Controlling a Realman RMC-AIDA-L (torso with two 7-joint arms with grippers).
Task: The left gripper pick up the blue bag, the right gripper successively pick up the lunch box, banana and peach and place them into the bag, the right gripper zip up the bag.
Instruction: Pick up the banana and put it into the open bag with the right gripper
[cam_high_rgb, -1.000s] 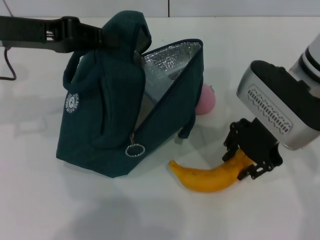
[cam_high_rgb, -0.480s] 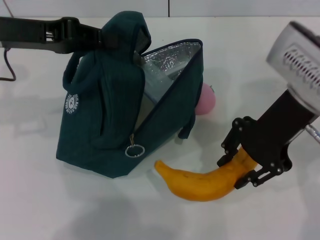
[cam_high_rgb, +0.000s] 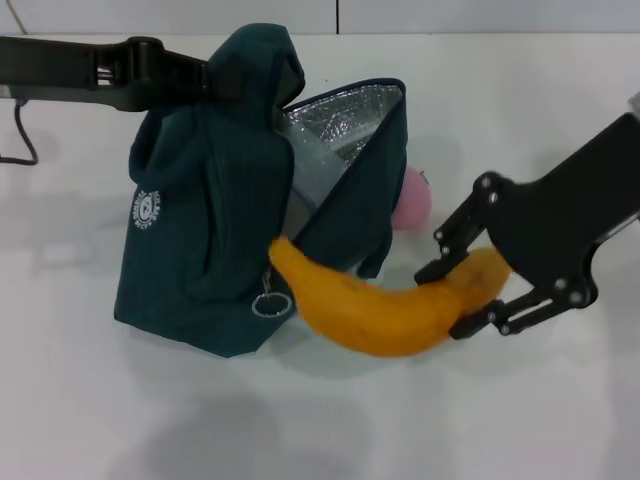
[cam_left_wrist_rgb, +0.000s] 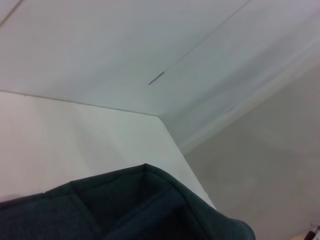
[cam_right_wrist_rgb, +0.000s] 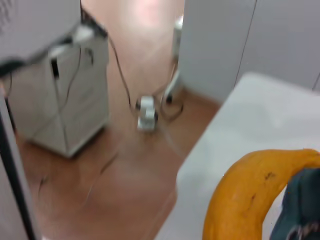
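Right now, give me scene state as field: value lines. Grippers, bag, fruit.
left gripper: at the top of the blue bag, gripping the fabric and holding it up
right gripper: shut on the banana, off the table
banana: lifted, roughly level, free tip in front of the bag's lower edge near the zipper ring
blue bag: upright, mouth open, silver lining visible
peach: on the table behind the bag, partly hidden
lunch box: pale shape inside the bag, cannot confirm
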